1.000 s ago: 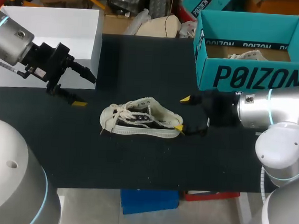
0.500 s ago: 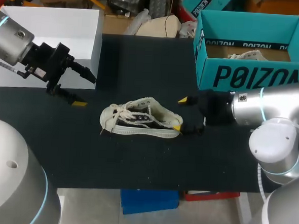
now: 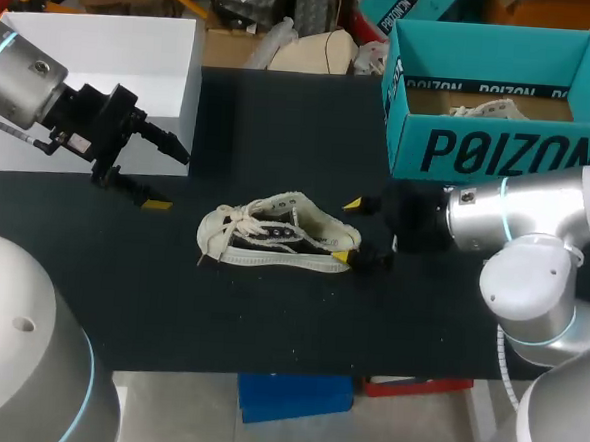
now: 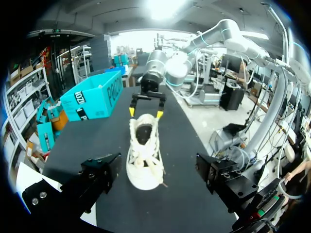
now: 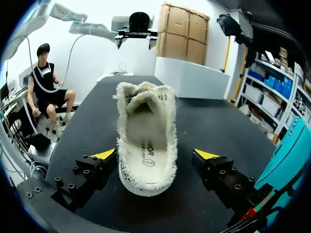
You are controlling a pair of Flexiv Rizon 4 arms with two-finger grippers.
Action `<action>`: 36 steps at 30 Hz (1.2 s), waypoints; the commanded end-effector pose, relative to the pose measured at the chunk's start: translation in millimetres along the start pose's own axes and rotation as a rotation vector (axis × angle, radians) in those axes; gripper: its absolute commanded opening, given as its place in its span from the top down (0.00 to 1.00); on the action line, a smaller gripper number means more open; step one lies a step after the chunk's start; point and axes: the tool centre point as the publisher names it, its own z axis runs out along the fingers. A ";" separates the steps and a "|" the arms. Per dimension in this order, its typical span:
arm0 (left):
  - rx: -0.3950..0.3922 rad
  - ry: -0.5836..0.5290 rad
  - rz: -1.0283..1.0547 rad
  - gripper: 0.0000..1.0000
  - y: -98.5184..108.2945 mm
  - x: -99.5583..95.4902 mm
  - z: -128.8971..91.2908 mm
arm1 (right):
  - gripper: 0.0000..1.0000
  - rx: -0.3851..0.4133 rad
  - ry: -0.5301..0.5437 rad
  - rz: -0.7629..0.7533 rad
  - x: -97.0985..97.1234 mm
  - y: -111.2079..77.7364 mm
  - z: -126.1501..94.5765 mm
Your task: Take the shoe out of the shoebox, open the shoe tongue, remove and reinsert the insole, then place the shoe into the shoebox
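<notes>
The teal shoebox (image 3: pixel 499 153) stands open at the far right of the counter (image 3: pixel 269 320). In it lie brown paper (image 3: pixel 433 99) and a pale thing with laces (image 3: pixel 487 110); I cannot tell for sure what that thing is. A white box (image 3: pixel 105 49) stands at the far left of the counter, and what it holds I cannot tell.

The shoe (image 3: pixel 274 235) is out of the shoebox. It stands on its sole in the middle of the counter, well apart from both boxes, with its toe to the left and its heel to the right. In the right wrist view the insole (image 5: pixel 146 141) lies inside it.

The right claw (image 3: pixel 347 229) is low at the heel, wide open, with one yellow tip on each side of the heel; it has hold of nothing. The left claw (image 3: pixel 172 181) hangs just in front of the white box, apart from the shoe, its fingers spread wide and holding nothing. Nothing stands between either claw and the shoe.
</notes>
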 end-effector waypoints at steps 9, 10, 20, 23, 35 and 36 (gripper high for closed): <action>-0.002 -0.003 0.001 0.00 0.7 0.2 1.5 | 0.00 -0.018 0.010 0.022 7.2 -9.3 16.3; -0.002 -0.003 0.001 0.00 0.7 0.2 1.5 | 0.00 -0.019 0.010 0.023 7.6 -11.0 16.9; -0.002 -0.003 0.001 0.00 0.7 0.2 1.5 | 0.00 -0.018 0.024 0.032 8.9 -15.3 20.0; -0.002 -0.003 0.001 0.00 0.7 0.2 1.5 | 0.00 -0.014 0.033 0.035 8.1 -16.9 21.6; -0.002 -0.003 0.001 0.00 0.7 0.2 1.5 | 1.00 0.022 0.099 0.045 9.9 -23.3 28.9; -0.002 -0.003 0.001 0.00 0.7 0.2 1.5 | 1.00 0.022 0.099 0.045 9.9 -23.3 28.9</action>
